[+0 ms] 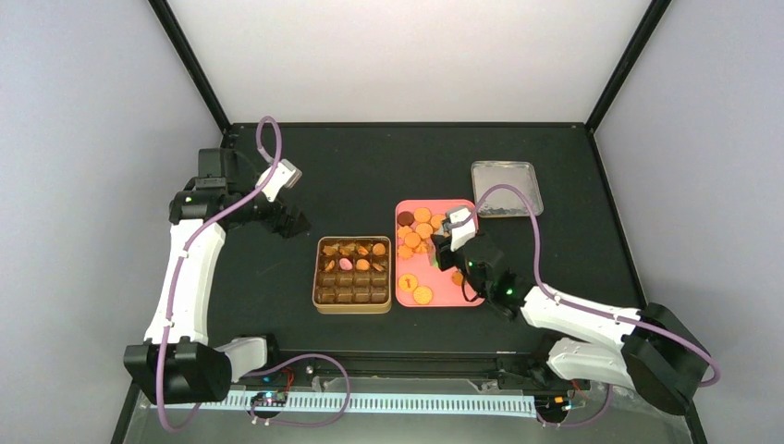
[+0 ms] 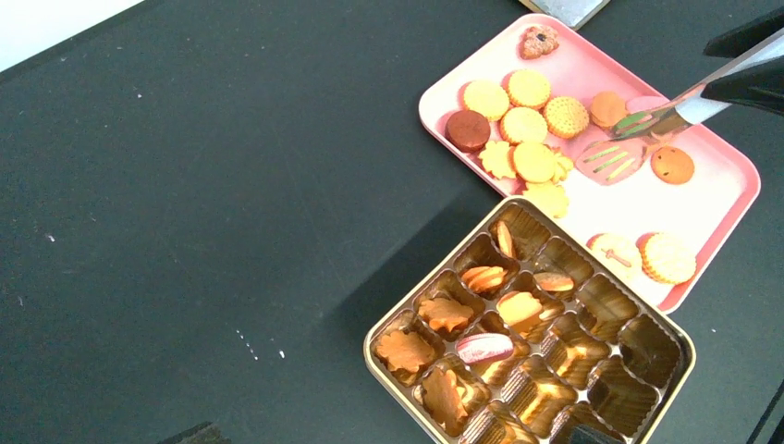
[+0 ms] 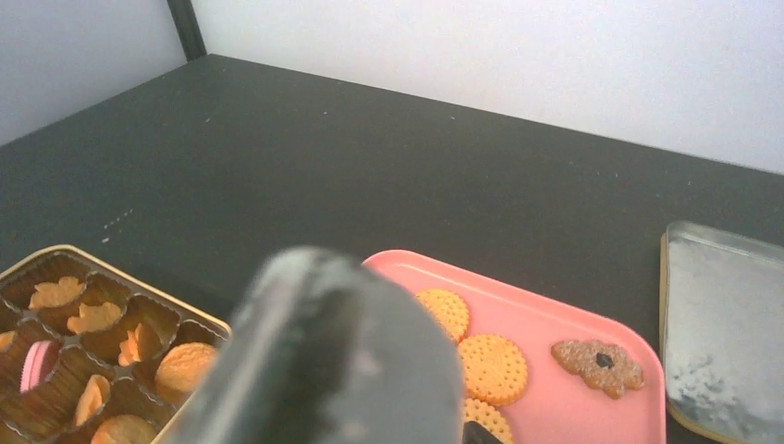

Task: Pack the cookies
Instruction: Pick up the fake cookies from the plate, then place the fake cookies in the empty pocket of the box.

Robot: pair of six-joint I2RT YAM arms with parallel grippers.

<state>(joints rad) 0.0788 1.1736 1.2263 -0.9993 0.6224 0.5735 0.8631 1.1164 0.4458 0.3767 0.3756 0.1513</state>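
Cookies (image 2: pixel 524 124) lie in two places. Most are loose on a pink tray (image 2: pixel 716 199) in the upper right of the left wrist view. Others sit in some compartments of a golden tin (image 1: pixel 352 310) just beside the tray, lower in that frame.

The right gripper (image 2: pixel 753 63) is clamped on the handle of metal tongs (image 2: pixel 679 113). The two tips of the tongs stand apart over the tray. One orange cookie with dark dots lies just right of the lower tip, and I cannot tell if they touch.

The left gripper (image 1: pixel 294 225) hangs wide open and holds nothing, left of the tin in the top view.

The table (image 1: pixel 370 176) is black and matte with small pale specks. A silver lid (image 1: pixel 504 176) lies near the tray's upper right corner. A white wall (image 1: pixel 407 55) stands behind, with grey walls at both sides.
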